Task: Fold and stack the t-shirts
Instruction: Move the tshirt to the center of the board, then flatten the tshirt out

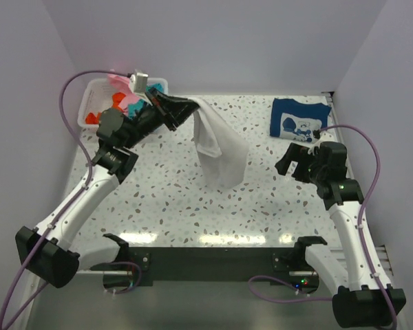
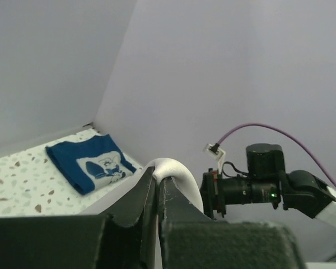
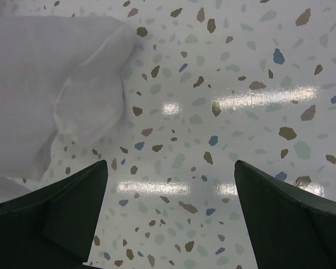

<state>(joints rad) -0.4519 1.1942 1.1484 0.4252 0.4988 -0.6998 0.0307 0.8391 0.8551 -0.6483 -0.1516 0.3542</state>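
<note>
A plain white t-shirt (image 1: 219,148) hangs from my left gripper (image 1: 190,108), its lower end resting on the table's middle. That gripper (image 2: 158,178) is shut on a fold of the white t-shirt (image 2: 173,169), which bulges over the fingertips. A folded navy blue t-shirt with a white cartoon print (image 1: 297,119) lies flat at the back right, and the same navy t-shirt (image 2: 89,162) shows in the left wrist view. My right gripper (image 1: 283,165) hovers open above the table right of the white t-shirt (image 3: 56,95), nothing between its fingers (image 3: 73,202).
A white slotted basket (image 1: 96,103) at the back left holds pink, teal and orange t-shirts (image 1: 120,100). The walls close in on the left, back and right. The right arm (image 2: 269,185) shows in the left wrist view.
</note>
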